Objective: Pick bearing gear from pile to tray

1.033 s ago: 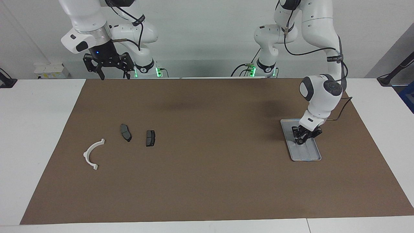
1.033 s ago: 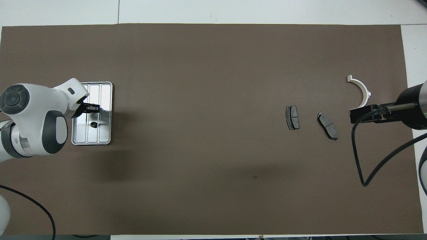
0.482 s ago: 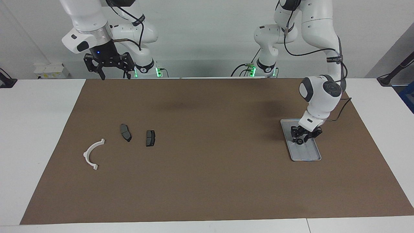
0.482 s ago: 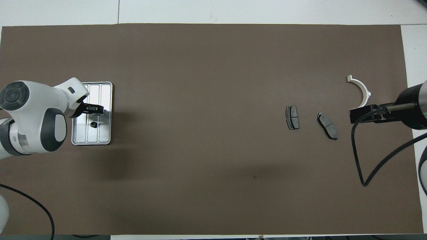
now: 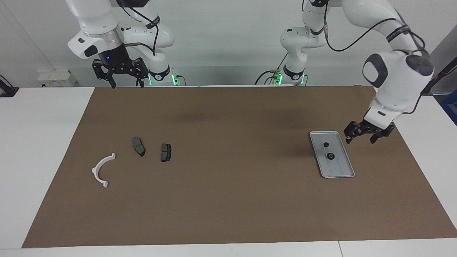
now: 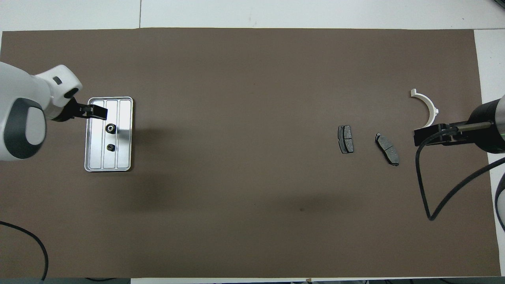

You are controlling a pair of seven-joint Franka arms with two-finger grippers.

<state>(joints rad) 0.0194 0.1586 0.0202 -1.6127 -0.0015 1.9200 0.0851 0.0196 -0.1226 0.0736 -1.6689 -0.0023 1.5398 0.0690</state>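
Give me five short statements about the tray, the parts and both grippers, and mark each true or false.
1. Two small black parts lie in the tray. True.
2. The left gripper holds a part. False: it is open and empty, raised beside the tray.
3. The white bracket lies in the tray. False: it lies on the mat at the right arm's end.
4. Two brake pads lie beside the bracket. True.
5. The right gripper is shut. False: it is open.

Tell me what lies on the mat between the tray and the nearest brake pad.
Nothing: between the tray and the squarer brake pad there is only bare brown mat. The overhead view shows it best; the facing view agrees.
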